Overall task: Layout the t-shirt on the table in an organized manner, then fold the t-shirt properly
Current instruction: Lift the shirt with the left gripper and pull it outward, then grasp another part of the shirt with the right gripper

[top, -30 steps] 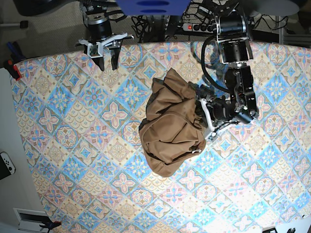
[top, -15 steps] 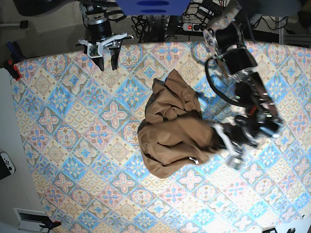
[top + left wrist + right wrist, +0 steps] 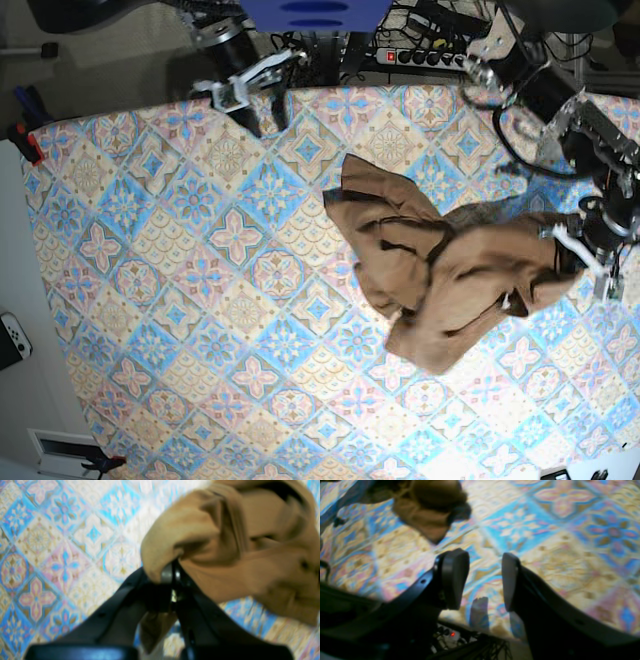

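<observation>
Nearest the base camera, a broad run of the patterned desk lies bare along the front and one side, open room for spreading cloth. Mid-desk, the tan t-shirt sits bunched and stretched toward the side edge, where the left claw is clenched on a fold of it, jaws pressed together through the fabric. At the far edge, the right claw hangs released, jaws parted, holding nothing, well apart from the t-shirt.
</observation>
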Robot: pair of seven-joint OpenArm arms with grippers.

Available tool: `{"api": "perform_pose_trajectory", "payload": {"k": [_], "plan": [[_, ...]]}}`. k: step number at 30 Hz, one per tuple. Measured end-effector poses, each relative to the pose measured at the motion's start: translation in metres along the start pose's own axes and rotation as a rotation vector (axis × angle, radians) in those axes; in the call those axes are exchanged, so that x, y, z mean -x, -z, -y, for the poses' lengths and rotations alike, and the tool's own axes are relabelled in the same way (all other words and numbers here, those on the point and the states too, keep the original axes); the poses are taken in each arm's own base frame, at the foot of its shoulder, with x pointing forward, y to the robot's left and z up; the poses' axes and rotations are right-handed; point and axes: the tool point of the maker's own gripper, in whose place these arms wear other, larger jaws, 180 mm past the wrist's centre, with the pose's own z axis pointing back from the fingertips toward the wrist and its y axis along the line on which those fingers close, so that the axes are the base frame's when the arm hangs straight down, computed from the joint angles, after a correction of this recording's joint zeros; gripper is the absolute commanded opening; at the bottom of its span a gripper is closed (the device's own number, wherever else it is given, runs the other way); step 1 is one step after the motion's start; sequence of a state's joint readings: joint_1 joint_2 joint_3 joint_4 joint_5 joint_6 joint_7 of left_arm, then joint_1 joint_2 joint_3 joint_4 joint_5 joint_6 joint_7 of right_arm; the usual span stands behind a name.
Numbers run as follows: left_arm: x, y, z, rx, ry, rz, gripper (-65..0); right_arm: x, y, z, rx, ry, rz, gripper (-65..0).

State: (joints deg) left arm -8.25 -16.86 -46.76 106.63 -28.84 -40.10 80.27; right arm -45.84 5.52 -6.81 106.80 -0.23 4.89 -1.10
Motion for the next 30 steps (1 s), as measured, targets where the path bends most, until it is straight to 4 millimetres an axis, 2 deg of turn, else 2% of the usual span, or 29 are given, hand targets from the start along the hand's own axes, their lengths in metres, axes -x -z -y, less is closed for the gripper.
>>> {"api": "perform_pose_trajectory", "payload": {"k": [2, 4, 7, 9, 10, 13, 15, 19, 24, 30], "plan": [[0.034, -0.005, -0.008, -0.023, 0.026, -0.102, -65.0, 0.001, 0.001, -0.014, -0.036, 0.008, -0.003, -40.5], [0.069, -0.009, -0.008, -0.024, 0.036, -0.188, -65.0, -0.001, 0.004, -0.029, -0.079, 0.018, 0.004, -40.5], [0.095, -0.006, 0.008, 0.019, 0.056, -0.224, -65.0, -0.012, 0.014, -0.04, -0.121, 0.013, 0.038, -40.5], [0.094, -0.006, 0.014, 0.047, 0.052, -0.176, -65.0, -0.024, 0.024, -0.043, -0.135, 0.002, 0.077, -40.5], [0.098, -0.008, 0.014, 0.047, 0.054, -0.182, -65.0, -0.024, 0.027, -0.045, -0.145, -0.005, 0.065, -40.5], [0.12, -0.014, 0.007, 0.013, 0.066, -0.258, -65.0, -0.007, 0.036, -0.058, -0.191, -0.028, -0.059, -40.5], [0.126, -0.014, 0.005, -0.001, 0.07, -0.283, -65.0, -0.007, 0.047, -0.064, -0.221, -0.061, -0.094, -40.5], [0.123, -0.013, 0.002, -0.022, 0.083, -0.278, -65.0, -0.034, 0.076, -0.066, -0.249, -0.135, -0.074, -40.5], [0.127, -0.014, 0.0, -0.031, 0.085, -0.297, -65.0, -0.035, 0.092, -0.056, -0.241, -0.203, -0.154, -40.5], [0.132, -0.012, 0.007, -0.017, 0.065, -0.299, -65.0, -0.083, 0.12, -0.043, -0.214, -0.268, -0.059, -40.5]]}}
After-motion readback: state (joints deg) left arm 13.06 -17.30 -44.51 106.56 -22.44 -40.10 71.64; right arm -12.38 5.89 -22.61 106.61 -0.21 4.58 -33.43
